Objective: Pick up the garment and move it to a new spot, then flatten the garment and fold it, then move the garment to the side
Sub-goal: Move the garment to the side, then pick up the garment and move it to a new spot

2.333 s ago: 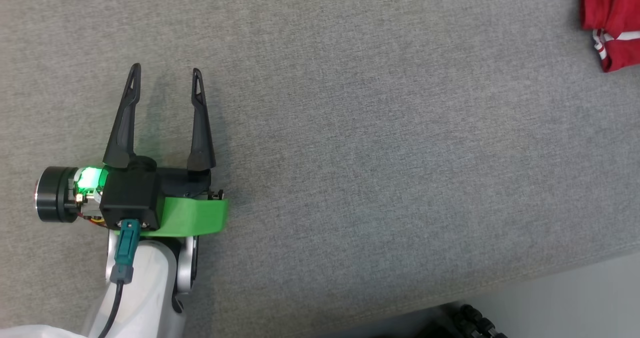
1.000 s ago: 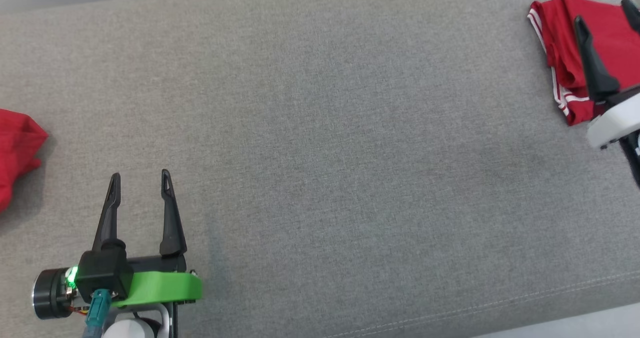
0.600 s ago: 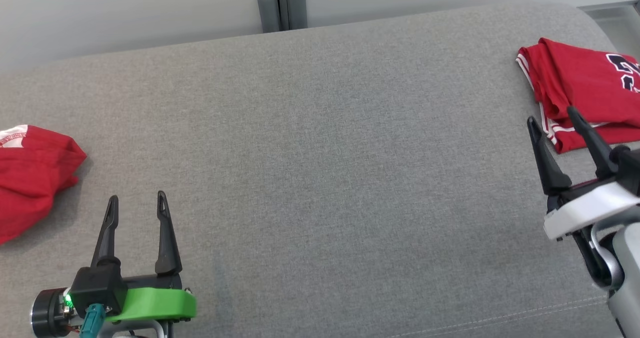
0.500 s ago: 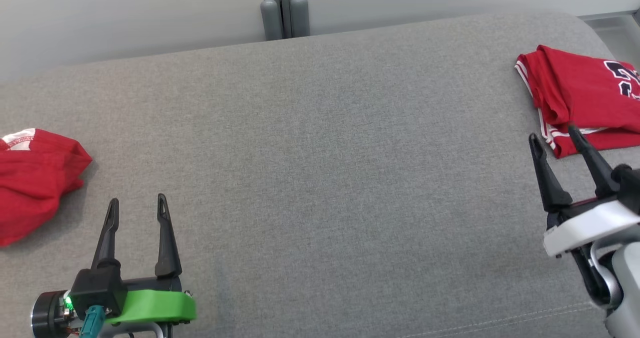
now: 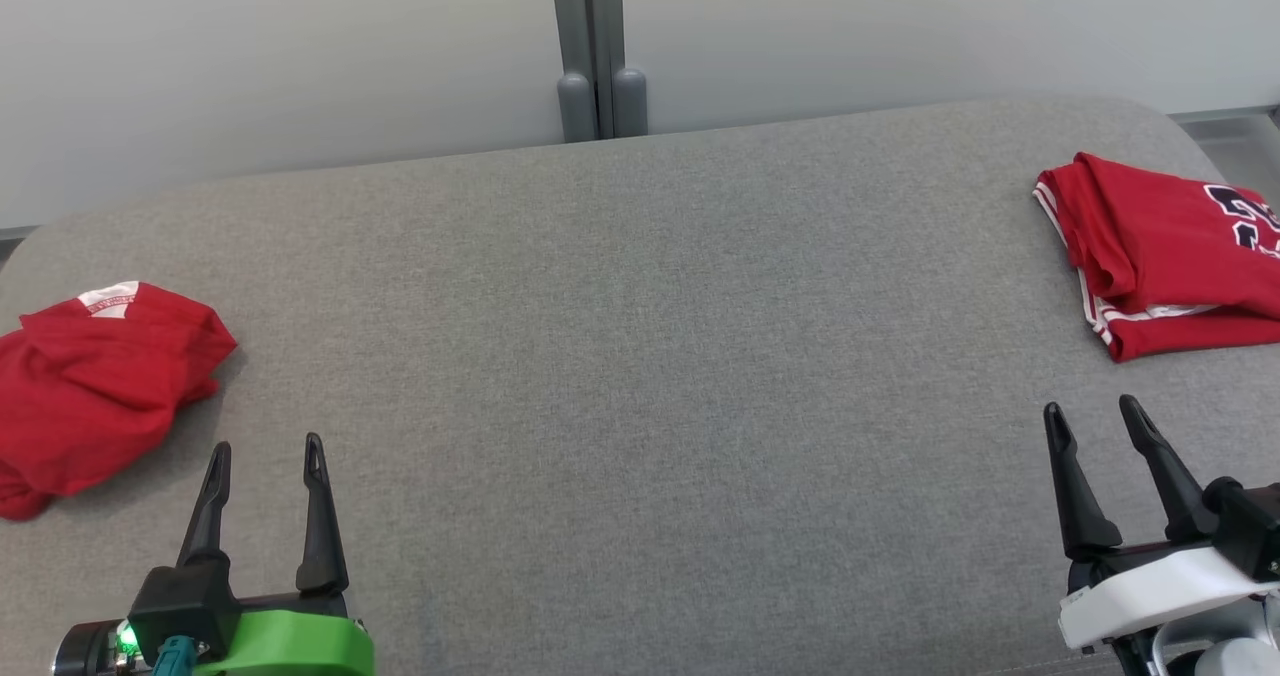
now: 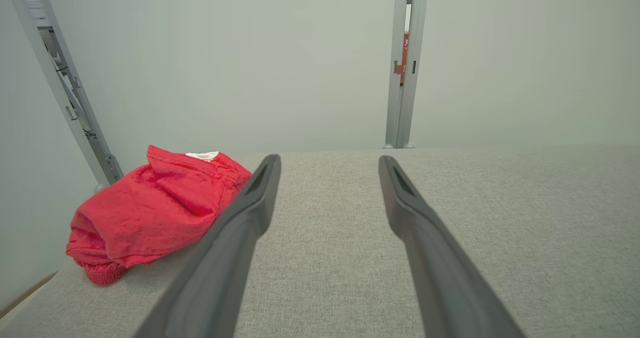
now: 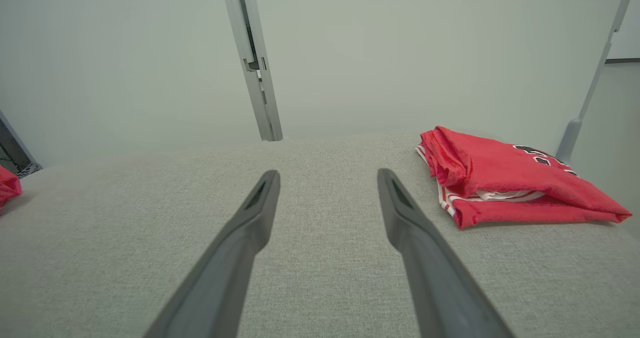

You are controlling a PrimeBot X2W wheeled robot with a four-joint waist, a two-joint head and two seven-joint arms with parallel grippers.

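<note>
The left pincer (image 5: 267, 446) and right pincer (image 5: 1090, 406) hovered low over the grey tabletop (image 5: 650, 376), each with its fingers spread apart and holding nothing. A crumpled garment (image 5: 100, 376) lay at the tabletop's far left, ahead and to the left of the left pincer and near it, its longer side running roughly left to right. The right pincer was well apart from it. A folded jersey (image 5: 1170, 246) sat at the far right, ahead of the right pincer. The left arm looked better placed to lift the crumpled garment toward the middle.
</note>
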